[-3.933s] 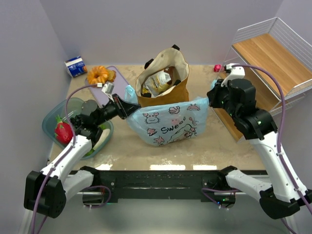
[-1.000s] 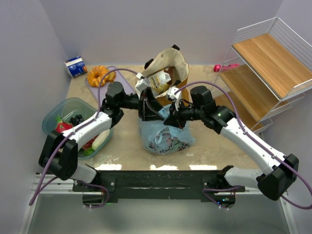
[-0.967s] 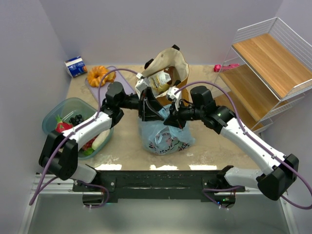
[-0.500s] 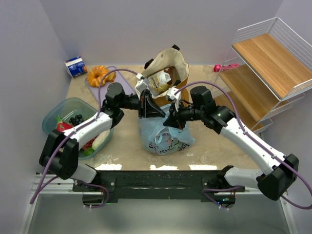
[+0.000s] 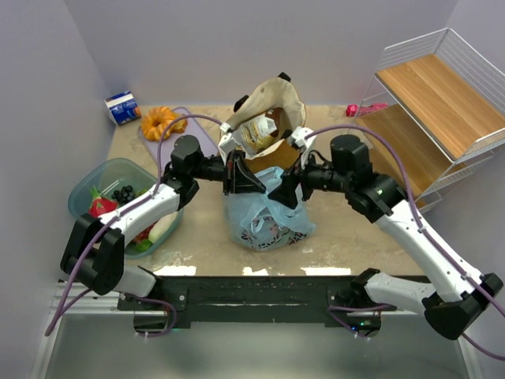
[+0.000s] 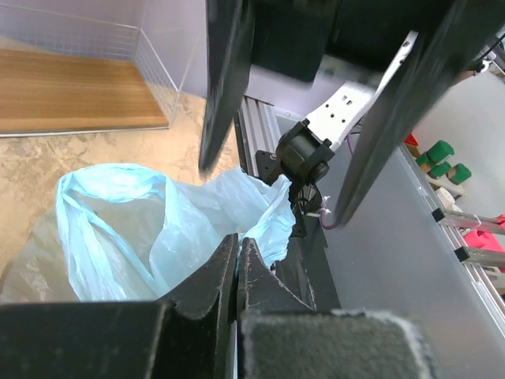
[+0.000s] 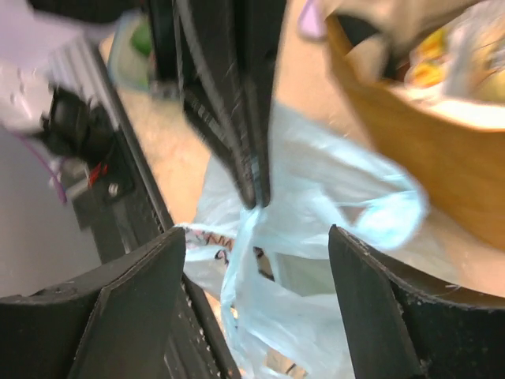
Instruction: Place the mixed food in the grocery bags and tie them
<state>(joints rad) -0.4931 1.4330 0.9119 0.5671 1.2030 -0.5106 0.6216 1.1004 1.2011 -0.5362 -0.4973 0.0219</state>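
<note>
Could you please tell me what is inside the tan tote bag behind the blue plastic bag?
Crinkled snack packets, yellow and brown, show in the open mouth of the tote. Anything deeper is hidden by its fabric walls.

Plastic bag (image 5: 264,221) before tote (image 5: 278,99)

Both arms, left (image 5: 134,217) and right (image 5: 418,237), are white shells with chunky black joints. A purple cable (image 5: 170,130) loops off each one. The left gripper (image 5: 251,183) and right gripper (image 5: 286,192) are matte black, bases on a black rail (image 5: 260,290).
</note>
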